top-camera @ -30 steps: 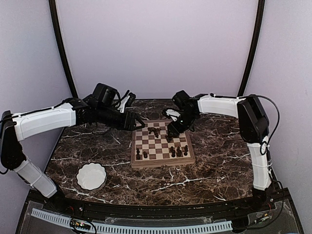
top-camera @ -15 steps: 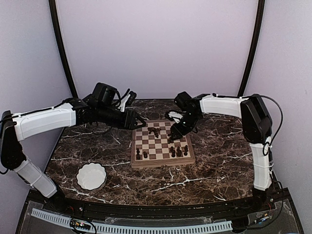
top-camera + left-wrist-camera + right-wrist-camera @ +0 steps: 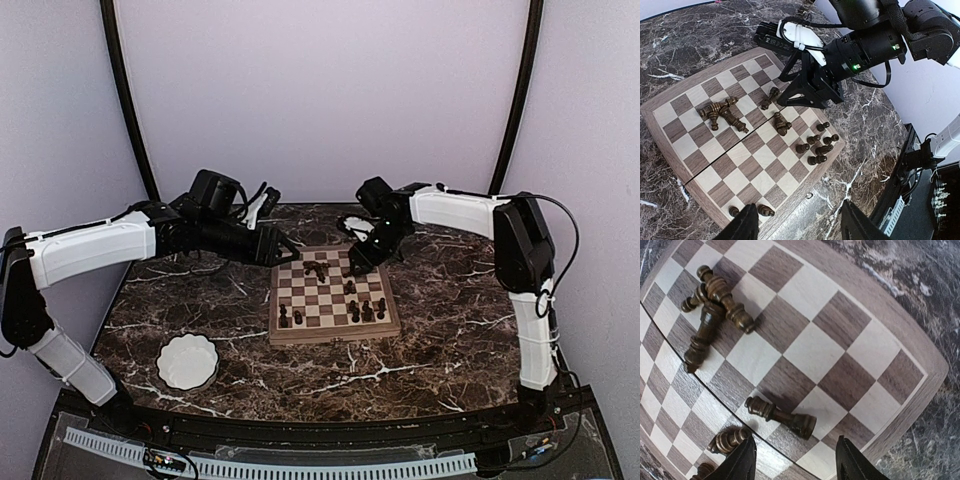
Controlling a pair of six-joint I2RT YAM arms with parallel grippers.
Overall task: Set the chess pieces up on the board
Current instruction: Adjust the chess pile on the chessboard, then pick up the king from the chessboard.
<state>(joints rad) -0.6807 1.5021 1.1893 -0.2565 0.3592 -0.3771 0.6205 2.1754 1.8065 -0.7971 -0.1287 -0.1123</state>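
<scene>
The board (image 3: 300,333) lies mid-table. Three dark chess pieces (image 3: 715,305) lie toppled in a heap near its far edge. A cluster (image 3: 366,311) stands at the near right, and two more (image 3: 290,318) at the near left. My right gripper (image 3: 796,462) is open just above the far right squares, nothing between its fingers. One toppled piece (image 3: 782,416) lies just ahead of its fingertips, another (image 3: 730,440) by its left finger (image 3: 740,460). My left gripper (image 3: 802,227) hovers open and empty off the board's far left corner (image 3: 283,250).
A white scalloped bowl (image 3: 187,361) sits at the near left of the dark marble table (image 3: 440,320). The right arm (image 3: 455,212) reaches in from the right, and the left arm (image 3: 100,245) stretches across the far left.
My right gripper has drawn back a little toward the board's far right edge, uncovering a piece in the right middle squares. The left arm has not moved.
</scene>
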